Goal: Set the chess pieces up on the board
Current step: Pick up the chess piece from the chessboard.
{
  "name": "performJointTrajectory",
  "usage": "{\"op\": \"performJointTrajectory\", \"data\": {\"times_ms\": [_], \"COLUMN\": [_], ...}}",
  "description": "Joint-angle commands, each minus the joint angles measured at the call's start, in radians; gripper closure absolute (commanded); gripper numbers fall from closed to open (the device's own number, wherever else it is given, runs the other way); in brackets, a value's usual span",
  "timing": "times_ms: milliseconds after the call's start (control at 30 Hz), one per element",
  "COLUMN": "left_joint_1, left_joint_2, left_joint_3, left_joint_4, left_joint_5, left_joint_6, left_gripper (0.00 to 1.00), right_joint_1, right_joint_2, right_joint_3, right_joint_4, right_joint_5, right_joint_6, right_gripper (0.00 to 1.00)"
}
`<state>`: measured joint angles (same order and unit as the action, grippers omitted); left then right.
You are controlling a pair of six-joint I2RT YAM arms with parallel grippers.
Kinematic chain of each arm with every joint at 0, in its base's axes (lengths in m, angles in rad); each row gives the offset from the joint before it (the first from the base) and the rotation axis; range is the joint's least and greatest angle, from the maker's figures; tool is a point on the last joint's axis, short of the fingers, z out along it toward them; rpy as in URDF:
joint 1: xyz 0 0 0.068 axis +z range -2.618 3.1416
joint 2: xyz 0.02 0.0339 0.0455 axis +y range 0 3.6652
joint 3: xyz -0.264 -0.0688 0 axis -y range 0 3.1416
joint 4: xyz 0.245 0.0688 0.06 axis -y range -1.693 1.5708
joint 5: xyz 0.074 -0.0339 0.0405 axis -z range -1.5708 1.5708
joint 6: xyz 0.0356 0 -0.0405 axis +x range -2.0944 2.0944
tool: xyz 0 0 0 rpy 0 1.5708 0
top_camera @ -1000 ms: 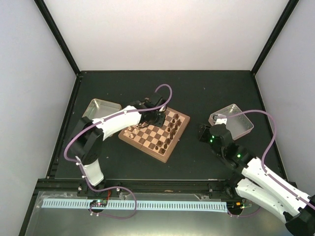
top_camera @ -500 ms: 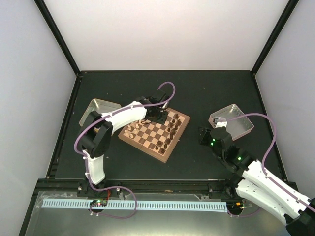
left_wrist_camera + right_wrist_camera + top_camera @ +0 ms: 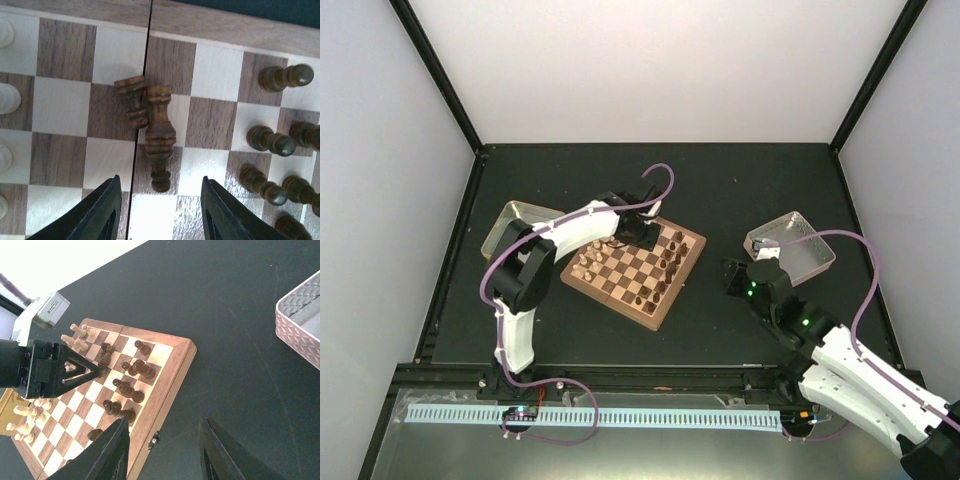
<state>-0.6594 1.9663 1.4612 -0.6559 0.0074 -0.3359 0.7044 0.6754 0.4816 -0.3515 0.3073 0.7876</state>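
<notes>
The board (image 3: 675, 287) lies mid-table, with cream chess pieces (image 3: 588, 266) along its left side and dark ones (image 3: 672, 258) along its right. My left gripper (image 3: 642, 234) hovers open over the far part of the board (image 3: 65, 50). Just ahead of its fingertips (image 3: 114, 186), two dark pieces lie on their sides, touching: a larger one (image 3: 160, 132) and a smaller one (image 3: 132, 100). Nothing sits between the jaws. My right gripper (image 3: 162, 442) is open and empty above the dark table, beside the board's right rim (image 3: 165, 375).
A shallow metal tray (image 3: 520, 220) sits left of the board and another (image 3: 800, 248) to its right. Standing dark pieces (image 3: 272, 141) crowd the squares right of the left gripper, and cream pieces (image 3: 7, 97) stand to its left.
The left arm's elbow has swung to the right and its gripper has edged toward the board's far edge, jaws slightly wider. The right arm has drawn back a little.
</notes>
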Motion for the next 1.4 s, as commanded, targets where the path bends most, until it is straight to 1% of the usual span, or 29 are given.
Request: {"op": "performJointTrajectory", "data": {"times_ms": [0, 200, 567, 700, 900, 1067, 1200, 1367], "left_joint_1": [0.013, 0.016, 0.019, 0.023, 0.027, 0.027, 0.026, 0.026], "left_joint_2": [0.030, 0.069, 0.131, 0.142, 0.153, 0.139, 0.107, 0.047], "left_joint_3": [0.059, 0.103, 0.159, 0.168, 0.171, 0.161, 0.141, 0.087], "left_joint_4": [-0.004, -0.037, -0.088, -0.092, -0.101, -0.110, -0.111, -0.098], "left_joint_5": [0.047, 0.067, 0.032, 0.028, 0.026, 0.036, 0.073, 0.092], "left_joint_6": [0.019, 0.056, 0.063, 0.066, 0.072, 0.070, 0.079, 0.085], "left_gripper": [0.55, 0.64, 0.63, 0.66, 0.75, 0.87, 0.96, 0.98], "right_joint_1": [-0.005, -0.005, -0.005, -0.005, -0.006, -0.005, -0.006, -0.006], "right_joint_2": [0.004, 0.011, 0.020, 0.020, 0.020, 0.022, 0.028, 0.039], "right_joint_3": [0.000, 0.000, 0.001, 0.003, 0.002, -0.002, -0.001, -0.001], "right_joint_4": [0.020, 0.024, 0.028, 0.028, 0.026, 0.034, 0.041, 0.052], "right_joint_5": [0.000, -0.001, -0.004, -0.003, -0.005, -0.008, -0.017, -0.030], "right_joint_6": [-0.007, -0.007, -0.007, -0.005, 0.001, 0.002, 0.005, 0.010], "right_gripper": [0.60, 0.59, 0.59, 0.59, 0.59, 0.59, 0.58, 0.59]}}
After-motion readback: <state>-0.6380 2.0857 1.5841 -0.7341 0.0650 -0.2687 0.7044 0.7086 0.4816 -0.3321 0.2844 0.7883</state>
